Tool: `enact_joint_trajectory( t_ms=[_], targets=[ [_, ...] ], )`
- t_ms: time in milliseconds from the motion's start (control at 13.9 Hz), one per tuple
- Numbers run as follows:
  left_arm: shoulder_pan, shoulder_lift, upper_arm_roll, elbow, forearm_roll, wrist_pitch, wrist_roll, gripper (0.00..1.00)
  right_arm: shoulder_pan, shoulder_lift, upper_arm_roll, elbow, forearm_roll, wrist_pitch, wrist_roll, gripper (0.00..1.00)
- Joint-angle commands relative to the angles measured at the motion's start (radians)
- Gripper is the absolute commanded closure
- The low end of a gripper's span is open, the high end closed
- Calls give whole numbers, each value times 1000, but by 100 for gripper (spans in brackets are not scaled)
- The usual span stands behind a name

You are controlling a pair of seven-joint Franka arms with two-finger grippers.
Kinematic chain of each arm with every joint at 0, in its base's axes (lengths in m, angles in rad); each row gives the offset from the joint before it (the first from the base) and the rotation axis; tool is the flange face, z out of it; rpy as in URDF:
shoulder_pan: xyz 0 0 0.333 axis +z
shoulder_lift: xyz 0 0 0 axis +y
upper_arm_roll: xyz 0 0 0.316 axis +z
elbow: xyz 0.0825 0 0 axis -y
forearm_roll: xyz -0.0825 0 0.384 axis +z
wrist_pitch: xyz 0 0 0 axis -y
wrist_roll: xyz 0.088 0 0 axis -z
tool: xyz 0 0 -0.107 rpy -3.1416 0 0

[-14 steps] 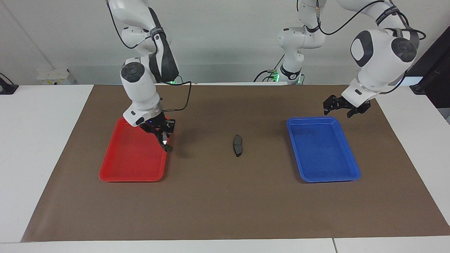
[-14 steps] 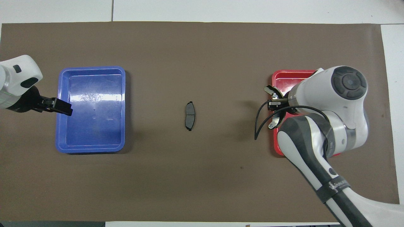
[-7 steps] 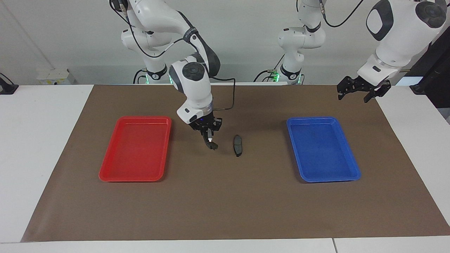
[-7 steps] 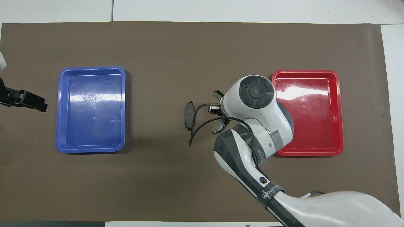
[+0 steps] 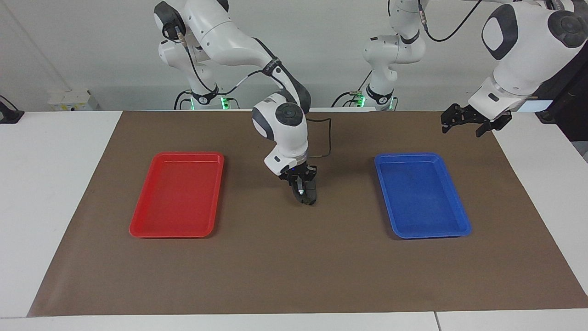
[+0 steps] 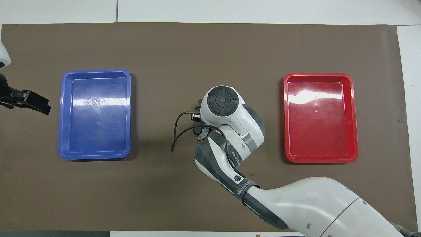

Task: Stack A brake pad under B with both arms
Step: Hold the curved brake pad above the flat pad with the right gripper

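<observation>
Read the overhead view as a dial, with 12 o'clock pointing away from the robots. The white worktop [image 5: 59,184] carries a brown mat [image 5: 294,266] that covers most of it. The right arm [image 6: 223,105] comes in from about 5 o'clock and bends over the mat's centre. The left arm [image 5: 523,50] is drawn back, and of it only its tip shows at 9 o'clock. The red tray [image 5: 174,235] at 3 o'clock and the blue tray [image 5: 432,236] at 9 o'clock both lie empty.

A second ago the right claw [image 5: 303,193] hung over the red tray's inner edge. It has since swung to the centre and now sits low over the spot where the A brake pad lay. It is pressed together on B [image 6: 201,134], whose pale ends poke out at 9 and 7 o'clock of the wrist. The pad itself can no longer be told apart. The wrist hides it from above, and the claw and its load cover it from across the worktop. It is probably at the centre, right beneath B.

The left claw [image 5: 464,122], spread and holding nothing, has lifted away from the blue tray's corner. It waits over the mat's edge at that tray's 9 o'clock.

The carry looks nearly done. What seems left is to settle B squarely onto the pad and let go. Whether B already touches it cannot be told.
</observation>
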Motion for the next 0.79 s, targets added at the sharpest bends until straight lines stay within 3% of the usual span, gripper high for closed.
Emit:
enact_joint_trajectory(
  t_ms=[0, 721],
  targets=[
    [8, -6, -6, -1, 19, -15, 6, 0, 10, 27, 1, 29, -24, 22, 40, 100],
    [9, -20, -6, -19, 11, 5, -8, 0, 19, 34, 1, -2, -58, 51, 38, 100]
  ],
)
